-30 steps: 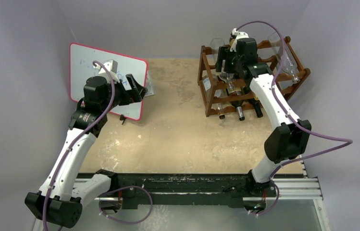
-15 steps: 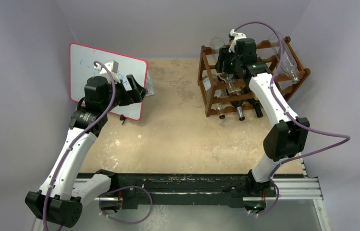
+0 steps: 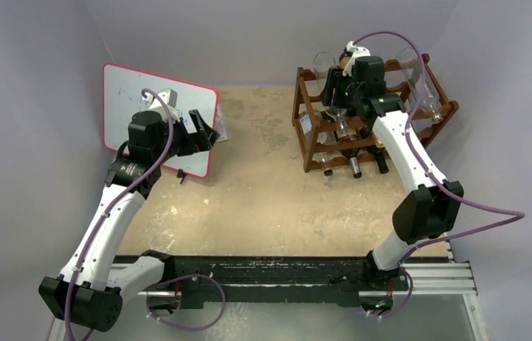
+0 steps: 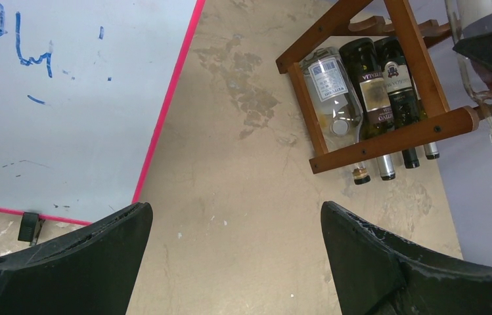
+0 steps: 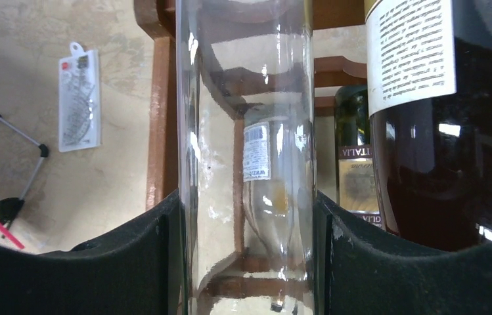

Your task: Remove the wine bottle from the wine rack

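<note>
Between right fingers [image 5: 125, 262]: clear glass wine bottle [image 5: 246, 98], clamped after just closing | reddish-brown wooden wine rack [image 5: 161, 118] beyond them | lift-off looks ready | left fingers [image 4: 66, 262] spread, idle.

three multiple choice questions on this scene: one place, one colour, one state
1. In the top view the whiteboard is A) left of the wine rack B) on it C) right of it
2. The whiteboard's edge is A) green B) red C) yellow
3. The right jaws are A) open over bare table B) holding the whiteboard C) closed on a clear bottle
Answers: A, the rack stands to its right; B, red trim shows; C, the glass is clamped between them.
</note>
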Action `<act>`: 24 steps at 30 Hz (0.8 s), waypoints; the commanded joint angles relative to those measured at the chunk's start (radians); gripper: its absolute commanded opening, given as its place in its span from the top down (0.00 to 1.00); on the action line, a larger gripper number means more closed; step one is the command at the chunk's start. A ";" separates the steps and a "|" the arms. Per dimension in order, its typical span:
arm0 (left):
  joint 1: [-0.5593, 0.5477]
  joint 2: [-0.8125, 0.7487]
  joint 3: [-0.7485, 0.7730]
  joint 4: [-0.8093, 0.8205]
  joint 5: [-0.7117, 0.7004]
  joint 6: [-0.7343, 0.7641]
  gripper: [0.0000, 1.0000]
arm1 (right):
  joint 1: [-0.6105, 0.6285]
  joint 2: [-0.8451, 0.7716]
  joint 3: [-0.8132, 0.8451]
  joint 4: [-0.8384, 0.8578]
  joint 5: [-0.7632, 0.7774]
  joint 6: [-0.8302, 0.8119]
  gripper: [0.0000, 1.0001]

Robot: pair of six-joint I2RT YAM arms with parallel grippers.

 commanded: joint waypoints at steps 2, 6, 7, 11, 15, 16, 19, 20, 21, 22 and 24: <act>0.004 -0.006 0.034 0.027 0.022 -0.019 0.01 | -0.020 -0.104 0.014 0.132 -0.055 0.064 1.00; 0.004 -0.009 0.034 0.029 0.038 -0.019 0.03 | -0.042 -0.120 0.016 0.135 -0.129 0.107 1.00; 0.004 -0.011 0.034 0.029 0.042 -0.021 0.03 | -0.046 -0.128 0.016 0.134 -0.150 0.118 1.00; 0.004 -0.011 0.031 0.034 0.072 -0.016 0.03 | -0.052 -0.177 0.006 0.141 -0.279 0.129 1.00; -0.017 -0.009 0.010 0.083 0.130 -0.024 0.03 | -0.051 -0.234 -0.027 0.138 -0.417 0.133 1.00; -0.034 -0.008 0.004 0.099 0.140 -0.024 0.03 | -0.052 -0.246 -0.035 0.141 -0.438 0.136 1.00; -0.113 -0.008 -0.002 0.142 0.140 0.002 0.02 | -0.049 -0.260 -0.040 0.099 -0.523 0.112 1.00; -0.145 -0.007 -0.004 0.154 0.130 0.016 0.02 | -0.049 -0.259 -0.034 0.060 -0.559 0.099 1.00; -0.178 -0.007 -0.009 0.167 0.118 0.028 0.01 | -0.047 -0.259 -0.030 0.034 -0.585 0.081 1.00; -0.211 -0.005 -0.013 0.181 0.105 0.045 0.01 | -0.040 -0.263 -0.030 0.012 -0.602 0.071 1.00; -0.272 -0.007 -0.031 0.213 0.074 0.076 0.01 | -0.022 -0.282 -0.040 -0.010 -0.607 0.064 1.00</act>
